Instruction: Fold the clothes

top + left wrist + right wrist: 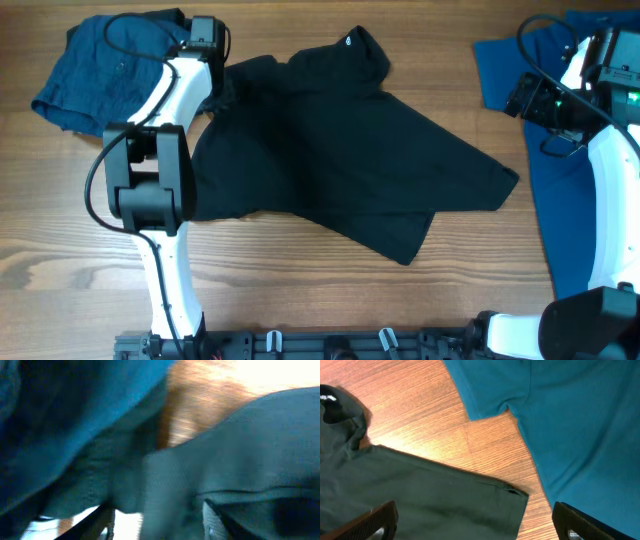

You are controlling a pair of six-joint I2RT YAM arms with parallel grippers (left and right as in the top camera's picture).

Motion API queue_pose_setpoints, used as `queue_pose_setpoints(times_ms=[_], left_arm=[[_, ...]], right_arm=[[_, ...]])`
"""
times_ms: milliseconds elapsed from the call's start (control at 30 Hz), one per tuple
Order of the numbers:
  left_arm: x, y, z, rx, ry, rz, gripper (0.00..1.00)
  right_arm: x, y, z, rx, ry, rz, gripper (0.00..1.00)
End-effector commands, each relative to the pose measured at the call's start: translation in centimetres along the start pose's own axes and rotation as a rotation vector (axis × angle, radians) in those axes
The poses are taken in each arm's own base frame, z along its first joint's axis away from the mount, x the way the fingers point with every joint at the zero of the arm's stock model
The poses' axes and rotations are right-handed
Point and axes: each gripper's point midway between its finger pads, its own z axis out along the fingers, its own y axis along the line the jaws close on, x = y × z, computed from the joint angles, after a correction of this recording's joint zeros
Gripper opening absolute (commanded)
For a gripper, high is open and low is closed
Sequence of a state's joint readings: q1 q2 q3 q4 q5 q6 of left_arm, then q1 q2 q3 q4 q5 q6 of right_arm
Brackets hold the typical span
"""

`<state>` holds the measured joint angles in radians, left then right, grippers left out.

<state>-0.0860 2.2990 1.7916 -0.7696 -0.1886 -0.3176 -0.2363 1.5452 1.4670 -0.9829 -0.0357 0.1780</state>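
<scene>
- While the black shirt (340,150) lies spread on the wooden tabletop (300,300), it is not yet folded: collar (360,45) at its far edge, body running out to its right, one lower corner turned over.
- Small white logo mark (348,42) is visible at the shirt's collar.
- Dark blue garment (100,70) lies crumpled beyond the shirt's left sleeve; the two look very close, and I cannot tell whether they touch.
- Royal blue garment (560,210) lies flat to the shirt's right, apart from it, with bare wood between the two.
- Left end effector (157,527) is down at the shirt's left sleeve, at the side facing the dark blue garment.
- Left wrist view is badly blurred: black cloth fills the right, blue cloth the left, a strip of wood between them.
- Left end effector state: half open; cannot tell whether it is opening or closing.
- Right end effector (475,527) hangs above the shirt's right sleeve hem, on the royal blue side.
- Right end effector state: fingers (380,520) spread wide, gripping nothing.
- Right arm (610,200) stands over the royal blue garment, clear of the shirt.
</scene>
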Motion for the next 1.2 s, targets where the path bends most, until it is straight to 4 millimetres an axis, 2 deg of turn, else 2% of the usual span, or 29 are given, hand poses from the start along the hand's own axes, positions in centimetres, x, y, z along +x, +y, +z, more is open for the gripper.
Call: queue_pose_setpoints(times_ms=[0,33,67,100,133,167,200,233,267,300,333,500,567,600,733,933,1067,1167], left_arm=[[-4.1,-4.7,-9.4,0.196,-0.19,0.023,0.73],[-4.8,-6.1,-11.8,0.247,-0.241,0.057,0.76],[-5.4,-7.5,-14.0,0.294,-0.294,0.089,0.84],[-5.8,-8.6,-15.8,0.329,-0.339,0.108,0.88],[-6.0,-9.5,-17.1,0.35,-0.375,0.129,0.88],[-6.1,-10.8,-18.3,0.377,-0.413,0.155,0.85],[-6.0,-11.7,-18.7,0.39,-0.427,0.169,0.77],[-5.7,-12.6,-18.9,0.4,-0.438,0.195,0.64],[-5.3,-13.5,-18.4,0.4,-0.436,0.235,0.42],[-4.9,-14.1,-17.7,0.396,-0.431,0.271,0.14],[-4.3,-14.7,-16.7,0.39,-0.413,0.29,0.04],[-2.1,-16.1,-9.8,0.352,-0.306,0.32,0.04],[-0.9,-16.4,-6.2,0.331,-0.257,0.33,0.04],[-0.6,-16.4,-5.2,0.325,-0.243,0.332,0.04],[-0.2,-16.8,-3.0,0.32,-0.234,0.334,0.04],[0.3,-16.9,-1.5,0.308,-0.23,0.382,0.04],[2.6,-15.6,1.0,0.262,-0.129,0.396,0.04],[3.9,-13.8,2.3,0.192,-0.068,0.397,0.04]], right_arm=[[-0.4,-0.2,-0.6,0.013,-0.023,-0.002,1.0],[-0.4,-0.2,-0.6,0.014,-0.023,-0.002,1.0],[-0.4,-0.2,-0.6,0.013,-0.022,-0.002,1.0],[-0.4,-0.2,-0.6,0.013,-0.023,-0.002,1.0],[-0.4,-0.2,-0.6,0.014,-0.022,-0.002,1.0],[-0.4,-0.2,-0.6,0.013,-0.023,-0.002,1.0],[-0.4,-0.2,-0.6,0.013,-0.023,-0.002,1.0],[-0.4,-0.2,-0.6,0.013,-0.023,-0.002,1.0],[-0.4,-0.2,-0.6,0.013,-0.023,-0.002,1.0],[-0.4,-0.2,-0.6,0.013,-0.023,-0.002,1.0],[-0.4,-0.2,-0.6,0.013,-0.023,-0.003,1.0],[-0.4,-0.2,-0.6,0.014,-0.023,-0.002,1.0],[-0.4,-0.2,-0.6,0.013,-0.023,-0.002,1.0],[-0.4,-0.2,-0.6,0.013,-0.023,-0.003,1.0],[-0.4,-0.2,-0.6,0.013,-0.023,-0.002,1.0],[-0.4,-0.2,-0.6,0.013,-0.023,-0.002,1.0],[-0.4,-0.2,-0.6,0.013,-0.023,-0.002,1.0],[-0.4,-0.2,-0.6,0.013,-0.023,-0.002,1.0]])
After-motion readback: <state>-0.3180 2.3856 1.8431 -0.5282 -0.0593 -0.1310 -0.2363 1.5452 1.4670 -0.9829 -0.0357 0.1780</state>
